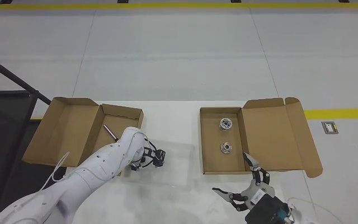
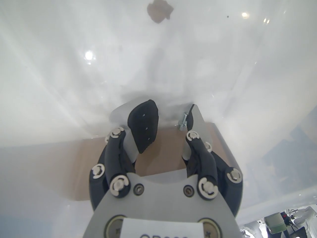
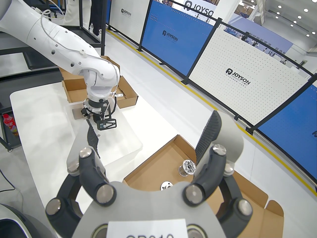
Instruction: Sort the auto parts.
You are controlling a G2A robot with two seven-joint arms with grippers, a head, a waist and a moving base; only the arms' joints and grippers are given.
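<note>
**Top view: left gripper (image 1: 155,157) low at the left box (image 1: 127,119), right gripper (image 1: 230,173) spread wide off the right box (image 1: 215,152)**

1. Table (image 1: 179,187): white and glossy, with two open cardboard boxes on it, well apart, each with its lid folded outward.
2. Left box: a thin dark rod (image 1: 109,131) lies on its floor, near the hinge side.
3. Right box: two round metal parts, the farther round part (image 1: 225,124) and the nearer round part (image 1: 226,148), lie apart from each other on the floor.
4. Left gripper: it points down at the table just beside the near corner of the left box. In the left wrist view its jaws stand apart. A small silver bolt (image 2: 182,121) sits against one finger, and a clear gap separates it from the opposite black pad (image 2: 143,125). The bolt is not pinched. Whether it rests on the table or clings to the finger cannot be told from this angle.
5. Right gripper: it is near the table's front edge, just beside the near corner of the right box. Its jaws are fully spread with nothing between them.
</note>
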